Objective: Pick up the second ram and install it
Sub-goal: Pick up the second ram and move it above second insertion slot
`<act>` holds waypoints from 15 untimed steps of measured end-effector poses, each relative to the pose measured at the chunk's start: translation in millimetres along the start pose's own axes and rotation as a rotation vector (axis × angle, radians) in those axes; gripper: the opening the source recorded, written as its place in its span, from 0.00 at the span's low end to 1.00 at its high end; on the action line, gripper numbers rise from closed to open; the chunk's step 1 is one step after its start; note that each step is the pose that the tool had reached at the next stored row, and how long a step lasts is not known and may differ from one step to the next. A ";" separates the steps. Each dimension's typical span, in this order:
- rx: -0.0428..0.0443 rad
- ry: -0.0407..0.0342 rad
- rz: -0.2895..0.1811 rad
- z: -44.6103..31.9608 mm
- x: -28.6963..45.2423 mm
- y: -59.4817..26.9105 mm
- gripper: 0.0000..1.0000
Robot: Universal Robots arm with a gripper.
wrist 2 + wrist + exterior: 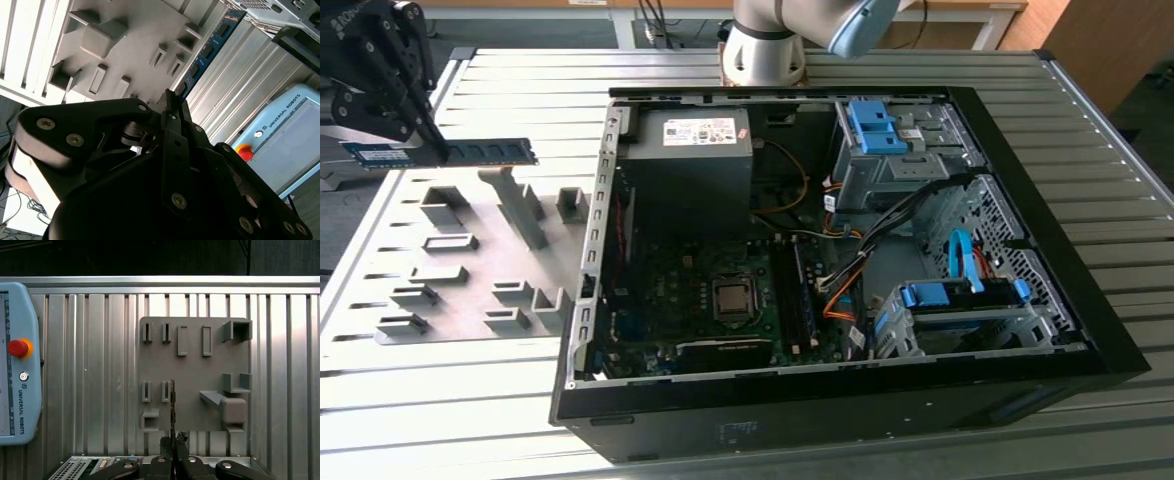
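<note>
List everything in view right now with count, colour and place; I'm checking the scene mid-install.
second ram: one, blue-teal, held in the air above the holder plate.
holder plate: one, gray, raised blocks, on the table beside the case.
computer case: one, black, lying open on the table, boards and cables inside.
drive brackets: two, blue, inside the case.
teach pendant: one, pale blue with a red button, apart from the holder plate.
table: one, silvery slats.
arm base: one, pale gray, behind the case.
tool: one, black, shut on the second ram.

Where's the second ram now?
At the exterior view's left, the second ram is clamped in the gripper above the gray holder plate, outside the computer case.
</note>
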State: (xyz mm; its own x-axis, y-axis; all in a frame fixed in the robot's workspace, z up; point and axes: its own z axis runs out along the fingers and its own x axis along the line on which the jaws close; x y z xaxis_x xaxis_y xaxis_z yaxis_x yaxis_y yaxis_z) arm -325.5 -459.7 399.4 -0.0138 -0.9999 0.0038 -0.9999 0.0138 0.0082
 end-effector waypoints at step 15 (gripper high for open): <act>0.0000 0.0000 0.000 -0.1 -0.1 -6.2 0.15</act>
State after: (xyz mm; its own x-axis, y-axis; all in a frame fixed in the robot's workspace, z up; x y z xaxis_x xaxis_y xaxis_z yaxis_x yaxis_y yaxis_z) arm -319.3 -459.7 399.4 -0.0138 -0.9999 0.0038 -0.9999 0.0139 0.0082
